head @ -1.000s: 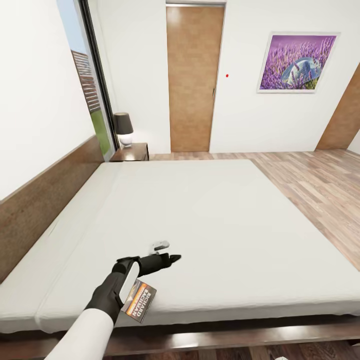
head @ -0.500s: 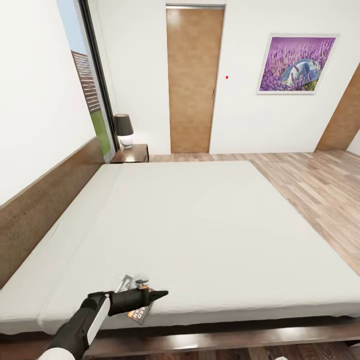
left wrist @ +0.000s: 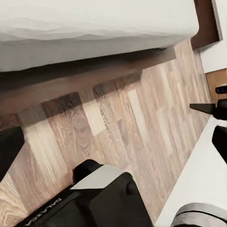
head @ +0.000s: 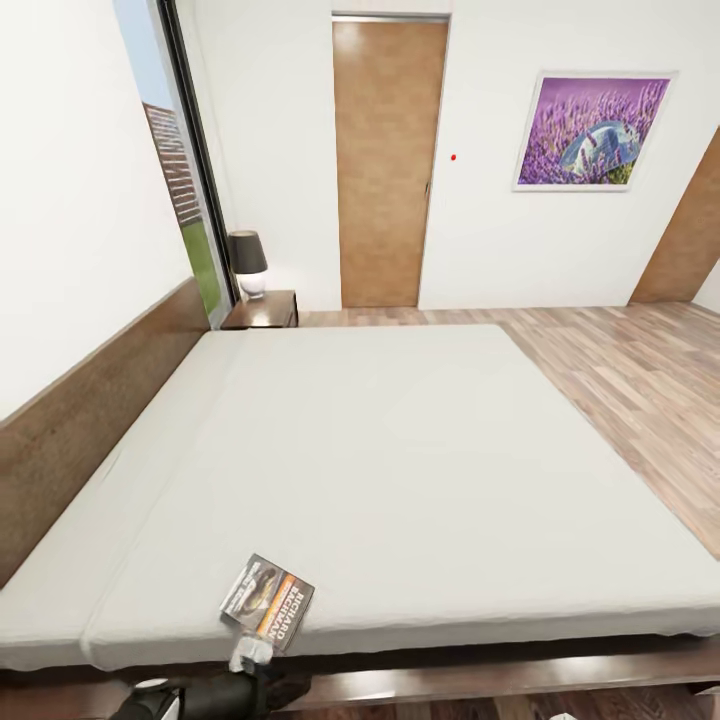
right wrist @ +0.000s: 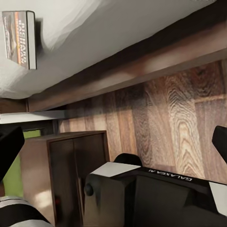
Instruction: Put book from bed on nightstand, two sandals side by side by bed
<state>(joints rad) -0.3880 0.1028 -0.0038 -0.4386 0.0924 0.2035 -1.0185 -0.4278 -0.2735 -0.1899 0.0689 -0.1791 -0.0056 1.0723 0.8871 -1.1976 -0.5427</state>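
The book lies flat at the bed's near edge, long axis diagonal, just beyond your left claw. Claw state: cannot be determined.

The book lies flat on the bed, close to the mattress edge, with its dark cover and orange band facing up and its white lettering visible. The whitish mattress overhangs a dark brown wooden frame rail. Beyond the rail runs the wood-plank floor, partly in shadow near the frame. A brown wooden nightstand with a panelled front stands on the floor just beside the bed frame. The robot's black and white body, marked with white lettering, sits over the floor. The right gripper's dark fingertips stand well apart.
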